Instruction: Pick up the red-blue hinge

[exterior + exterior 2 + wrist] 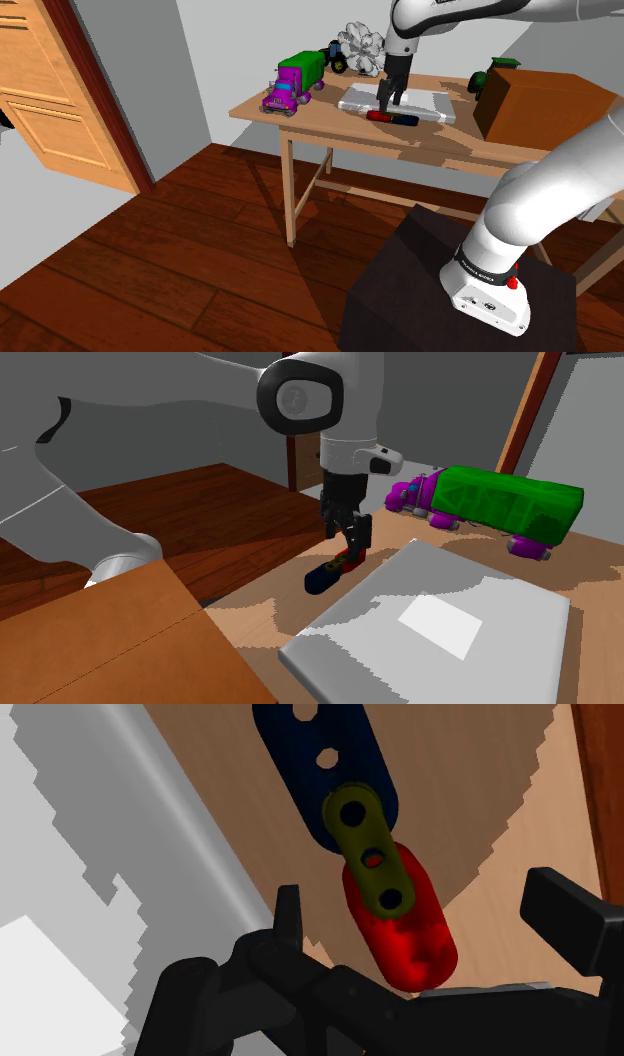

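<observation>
The hinge (370, 834) lies flat on the wooden table (300, 115). It has a dark blue leaf, a red leaf and an olive strip with holes across the joint. It rests just beside the edge of a flat grey slab (430, 622). My gripper (425, 894) hangs right over the red end, open, with one black finger on each side and neither touching it. In the shoulder view the gripper (388, 100) stands upright above the hinge (393, 118) near the table's front edge. The second exterior view shows the gripper (348, 547) low over the hinge (328, 574).
A purple and green toy truck (295, 82) stands at the table's left end in the shoulder view. A brown box (540, 105) occupies the right end. A white ruffled object (362, 48) sits at the back. An open wooden door (60, 90) is at the far left.
</observation>
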`<state>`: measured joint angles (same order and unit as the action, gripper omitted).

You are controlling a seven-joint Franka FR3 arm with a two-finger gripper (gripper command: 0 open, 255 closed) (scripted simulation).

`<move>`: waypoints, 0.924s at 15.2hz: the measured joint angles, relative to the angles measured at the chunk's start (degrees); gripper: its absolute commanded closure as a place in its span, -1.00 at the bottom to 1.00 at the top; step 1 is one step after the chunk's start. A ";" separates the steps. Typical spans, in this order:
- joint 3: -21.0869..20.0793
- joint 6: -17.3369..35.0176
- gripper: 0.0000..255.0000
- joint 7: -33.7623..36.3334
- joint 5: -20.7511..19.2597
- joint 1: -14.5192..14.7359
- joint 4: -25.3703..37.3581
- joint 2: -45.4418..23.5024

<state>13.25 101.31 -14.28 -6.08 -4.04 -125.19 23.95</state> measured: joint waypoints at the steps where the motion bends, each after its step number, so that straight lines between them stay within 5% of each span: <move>1: 0.13 0.70 -1.00 -0.12 -0.11 -0.06 -0.56 -0.16; 6: 0.48 4.48 -1.00 -0.18 -0.32 -0.17 -3.85 -0.67; 7: 0.48 4.81 1.00 -0.15 -0.33 -0.17 -4.16 -0.69; 14: 0.48 5.14 1.00 -0.10 -0.34 -0.17 -4.40 -0.66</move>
<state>13.73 106.45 -14.38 -6.42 -4.21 -129.59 23.29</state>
